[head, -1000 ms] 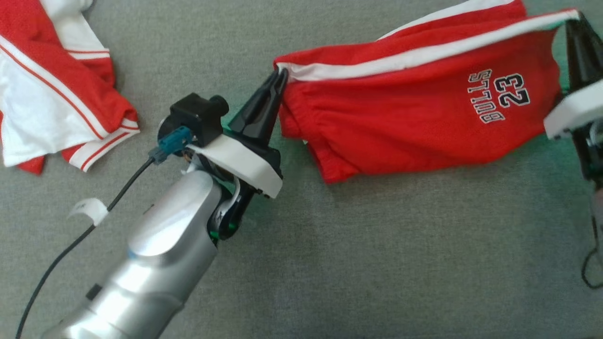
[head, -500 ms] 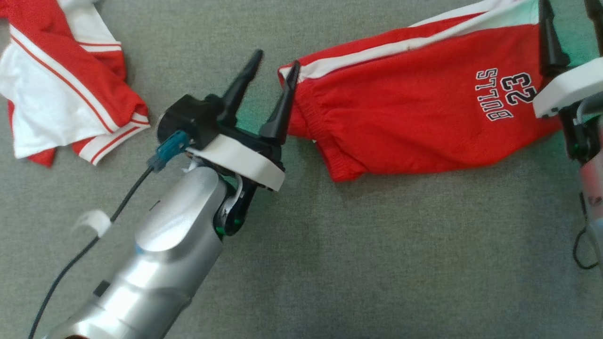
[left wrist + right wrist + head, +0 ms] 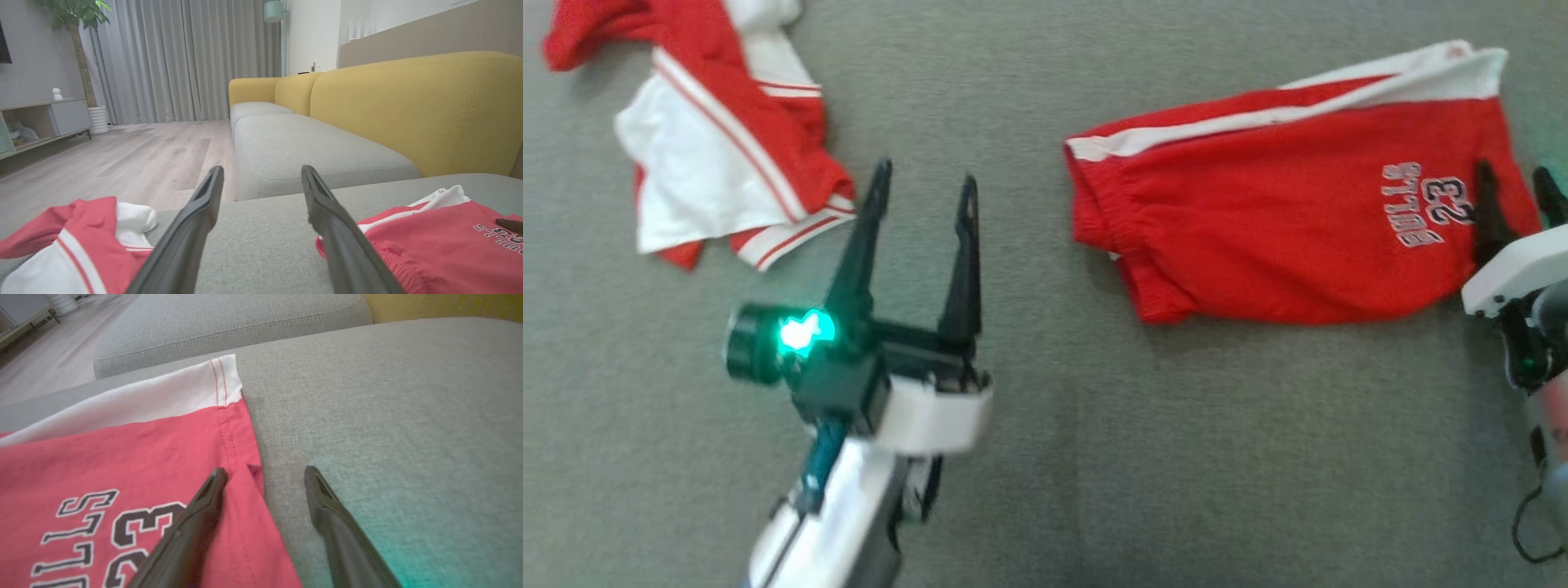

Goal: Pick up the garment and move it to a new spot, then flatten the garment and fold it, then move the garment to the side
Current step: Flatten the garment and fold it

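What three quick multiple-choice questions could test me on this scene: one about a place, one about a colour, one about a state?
1. Where do the red shorts lie? A on the grey cushion; B on the wooden floor; C on a shelf.
2. What colour is the sofa backrest? A blue; B yellow; C black.
3. The left pincer is: A shut on the shorts; B shut on a shirt; C open, holding nothing.

Answers: 1 A, the shorts lie flat on grey fabric. 2 B, the left wrist view shows it yellow. 3 C, it gapes wide over bare cushion.
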Tool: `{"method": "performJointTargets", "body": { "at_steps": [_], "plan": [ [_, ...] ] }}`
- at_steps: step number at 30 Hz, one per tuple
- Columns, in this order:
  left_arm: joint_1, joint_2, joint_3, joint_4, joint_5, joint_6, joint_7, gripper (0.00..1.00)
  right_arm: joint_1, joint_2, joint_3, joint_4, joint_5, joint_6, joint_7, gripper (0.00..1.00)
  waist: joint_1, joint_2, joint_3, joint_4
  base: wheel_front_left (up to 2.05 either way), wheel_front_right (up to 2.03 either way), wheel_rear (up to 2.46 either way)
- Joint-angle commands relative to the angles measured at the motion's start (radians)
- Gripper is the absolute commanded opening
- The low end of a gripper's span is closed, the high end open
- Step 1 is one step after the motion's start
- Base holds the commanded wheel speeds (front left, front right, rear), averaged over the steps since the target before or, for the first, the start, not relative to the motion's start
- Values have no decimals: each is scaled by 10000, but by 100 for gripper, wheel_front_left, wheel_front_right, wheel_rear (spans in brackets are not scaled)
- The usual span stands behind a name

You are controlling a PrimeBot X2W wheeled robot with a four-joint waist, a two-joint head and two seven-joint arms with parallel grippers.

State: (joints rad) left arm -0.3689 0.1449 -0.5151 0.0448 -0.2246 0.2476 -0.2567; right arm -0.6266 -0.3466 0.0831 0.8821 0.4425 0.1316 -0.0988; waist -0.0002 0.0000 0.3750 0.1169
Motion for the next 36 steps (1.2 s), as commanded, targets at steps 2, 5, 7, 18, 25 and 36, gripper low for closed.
{"method": "performJointTargets", "body": {
  "at_steps": [2,5,7,18,25,36],
  "plan": [
    [355,-143,472,-698,326,67,-49,100,84,19,208,75,476,-9,311,14,2,0,-205,455,0,0,0],
    [865,-350,634,-878,521,-34,-50,100,130,17,425,146,879,-9,517,0,2,0,-335,637,0,0,0],
    [1084,-435,753,-887,624,-147,-50,100,164,-90,526,147,1046,-9,432,0,2,0,-455,655,0,0,0],
    [1509,-682,1319,-937,1023,-612,-50,100,398,-1369,721,484,853,-9,-128,0,2,0,-956,-373,0,0,0],
    [1571,-792,1400,-758,1150,-954,-51,100,414,-2014,908,10,729,-9,-381,0,2,0,-1128,-869,0,0,0],
    [1946,-895,1436,-467,1180,-1231,-51,100,1436,-347,2191,-4349,265,-9,-270,0,2,0,-1979,-610,0,0,0]
  ]
}}
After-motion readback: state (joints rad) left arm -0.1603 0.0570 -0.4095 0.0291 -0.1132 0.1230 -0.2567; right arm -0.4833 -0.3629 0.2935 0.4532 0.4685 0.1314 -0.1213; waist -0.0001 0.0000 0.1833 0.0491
